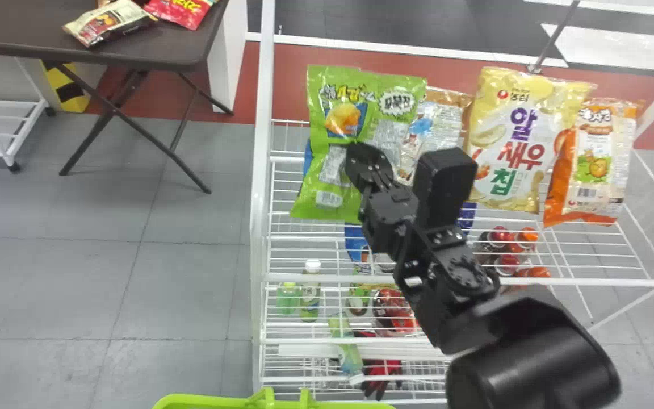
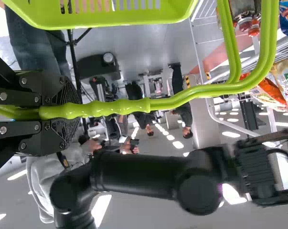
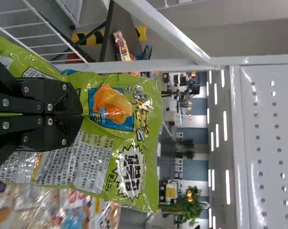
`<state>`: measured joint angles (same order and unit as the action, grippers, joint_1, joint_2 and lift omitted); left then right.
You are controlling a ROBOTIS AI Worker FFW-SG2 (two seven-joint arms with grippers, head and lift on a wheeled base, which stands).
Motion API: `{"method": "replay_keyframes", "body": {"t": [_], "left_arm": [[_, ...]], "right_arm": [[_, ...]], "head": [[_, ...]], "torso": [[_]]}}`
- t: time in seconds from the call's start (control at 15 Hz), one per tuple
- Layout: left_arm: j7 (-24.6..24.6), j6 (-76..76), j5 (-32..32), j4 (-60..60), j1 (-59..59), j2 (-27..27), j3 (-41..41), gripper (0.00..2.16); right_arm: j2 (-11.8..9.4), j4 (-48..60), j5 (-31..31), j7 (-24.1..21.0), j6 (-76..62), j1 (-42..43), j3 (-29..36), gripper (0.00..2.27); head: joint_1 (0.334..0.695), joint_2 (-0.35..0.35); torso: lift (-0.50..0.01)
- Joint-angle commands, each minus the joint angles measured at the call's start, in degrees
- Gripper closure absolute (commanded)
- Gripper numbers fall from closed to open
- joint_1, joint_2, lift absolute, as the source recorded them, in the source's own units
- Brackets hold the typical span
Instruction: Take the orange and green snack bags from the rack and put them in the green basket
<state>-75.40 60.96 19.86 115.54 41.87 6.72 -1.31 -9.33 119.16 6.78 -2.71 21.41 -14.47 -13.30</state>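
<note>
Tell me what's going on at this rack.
A robot is picking snacks. Its right gripper has its fingers shut on a green snack bag at the left end of the rack's upper shelf; whether the bag is off the shelf, I cannot tell. Its left gripper holds the green basket by its handle. The orange snack bag is at the shelf's right end, not yet in the basket.
</note>
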Motion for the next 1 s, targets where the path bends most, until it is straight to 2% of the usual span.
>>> {"method": "replay_keyframes", "body": {"t": [0.0,0.07,0.2,0.33,0.4,0.53,0.67,0.8,0.93], "left_arm": [[0.16,0.17,0.0,0.04,0.05,-0.13,-0.18,2.15],[0.51,0.17,-0.09,0.13,0.05,-0.21,-0.45,2.15],[1.3,0.35,-0.44,0.22,0.05,-0.3,-0.97,2.15],[2.71,0.87,-0.97,0.13,-0.3,-0.39,-1.15,2.15],[3.59,0.87,-0.97,0.04,-0.39,-0.48,-0.97,2.15],[3.94,1.05,-0.88,0.04,-0.56,-0.74,-0.53,2.15],[4.29,1.05,-0.79,0.04,-0.91,-1.18,-0.62,2.15],[4.64,1.23,-0.79,0.04,-1.35,-1.36,-0.89,2.15],[4.64,1.23,-0.61,0.04,-1.44,-1.62,-0.62,2.15]], "right_arm": [[-3.41,9.69,3.5,0.25,5.62,-7.15,3.8,2.25],[-4.73,13.55,5.17,0.78,7.56,-10.14,6.0,2.25],[-6.31,19.09,8.16,2.18,13.18,-14.44,10.4,2.25],[-6.49,23.92,10.97,5.26,18.11,-18.93,15.32,2.25],[-6.49,26.91,13.0,7.11,23.2,-20.86,18.31,2.25],[-5.26,31.75,17.04,10.62,35.33,-23.41,24.72,2.25],[-2.8,34.38,23.54,14.75,53.09,-23.76,33.16,2.25],[-2.71,35.26,31.1,16.6,68.67,-23.76,40.81,2.25],[-2.01,35.26,34.62,19.59,68.67,-23.76,44.59,2.25]], "head": [[0.695,-0.191],[0.695,-0.241],[0.695,-0.299],[0.695,-0.35],[0.695,-0.35],[0.695,-0.35],[0.695,-0.35],[0.695,-0.35],[0.695,-0.35]], "torso": [[0.0],[0.0],[0.0],[0.0],[0.0],[0.0],[0.0],[0.0],[0.0]]}}
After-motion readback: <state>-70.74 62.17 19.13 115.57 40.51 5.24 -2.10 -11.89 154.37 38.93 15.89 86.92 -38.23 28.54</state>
